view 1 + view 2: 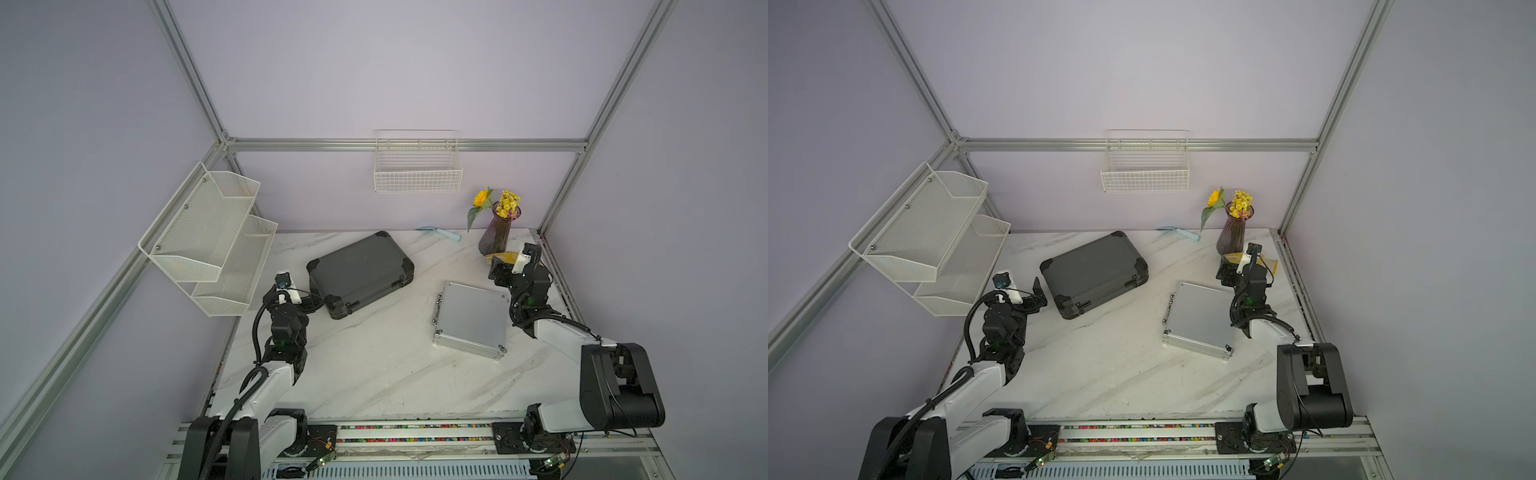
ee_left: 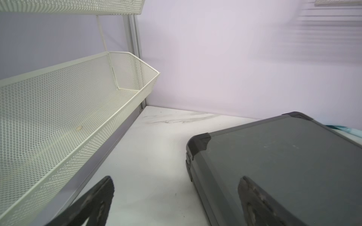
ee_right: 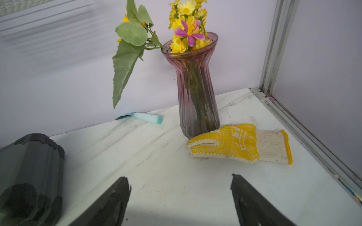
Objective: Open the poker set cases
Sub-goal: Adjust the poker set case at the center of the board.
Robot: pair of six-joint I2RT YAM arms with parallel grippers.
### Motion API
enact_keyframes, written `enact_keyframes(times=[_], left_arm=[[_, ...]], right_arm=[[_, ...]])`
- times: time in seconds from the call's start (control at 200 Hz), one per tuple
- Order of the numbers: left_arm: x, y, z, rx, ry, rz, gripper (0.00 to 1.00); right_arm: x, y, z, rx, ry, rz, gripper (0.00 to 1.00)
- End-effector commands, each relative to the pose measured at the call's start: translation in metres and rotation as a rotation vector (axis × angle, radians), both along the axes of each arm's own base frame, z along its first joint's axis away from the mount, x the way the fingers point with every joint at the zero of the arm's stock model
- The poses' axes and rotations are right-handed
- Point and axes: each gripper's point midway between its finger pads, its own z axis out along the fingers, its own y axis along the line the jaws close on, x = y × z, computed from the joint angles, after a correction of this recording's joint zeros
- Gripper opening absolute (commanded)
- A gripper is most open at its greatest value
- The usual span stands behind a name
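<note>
Both cases lie flat and shut on the white desk [image 1: 374, 374]. The big dark grey case [image 1: 360, 274] sits toward the back on the left, and the small silver case [image 1: 471, 318] sits well apart from it on the right. The left gripper [image 2: 176, 179] is spread wide and holds nothing. It hangs at the short end of the dark case, with one finger [image 2: 254, 199] over the lid. The right gripper [image 3: 180, 178] is also spread and empty. It is past the far corner of the silver case, pointing at a vase [image 3: 197, 94] and a yellow glove [image 3: 239, 143]. I think the job is only starting. Next, I think each gripper must come to its case's clasp side, flip the clasps and lift the lid without pushing the case away.
</note>
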Motion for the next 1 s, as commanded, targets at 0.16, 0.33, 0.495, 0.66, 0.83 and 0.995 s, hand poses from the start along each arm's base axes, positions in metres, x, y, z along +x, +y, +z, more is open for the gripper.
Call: enact_keyframes(times=[0.16,0.33,0.495,0.66,0.83,0.995], left_arm=[[-0.008,-0.105,0.056,-0.232,0.091,-0.384,0.92],[-0.020,-0.193,0.073,-0.245,0.209,-0.677,0.92],[-0.018,-0.255,0.068,-0.346,0.340,-0.864,0.91],[-0.011,-0.306,0.050,-0.413,0.464,-0.974,0.90],[0.000,-0.342,0.010,-0.468,0.609,-1.008,0.90],[0.006,-0.367,-0.023,-0.538,0.733,-1.028,0.86]], right_arm=[[-0.048,0.028,-0.018,0.250,0.323,0.049,0.83],[-0.075,0.037,-0.019,0.330,0.395,0.068,0.83],[-0.084,0.043,-0.029,0.410,0.442,0.060,0.83],[-0.080,0.036,-0.038,0.417,0.443,0.010,0.80],[-0.076,0.036,-0.055,0.441,0.450,-0.002,0.71],[-0.074,0.034,-0.071,0.447,0.473,-0.021,0.65]])
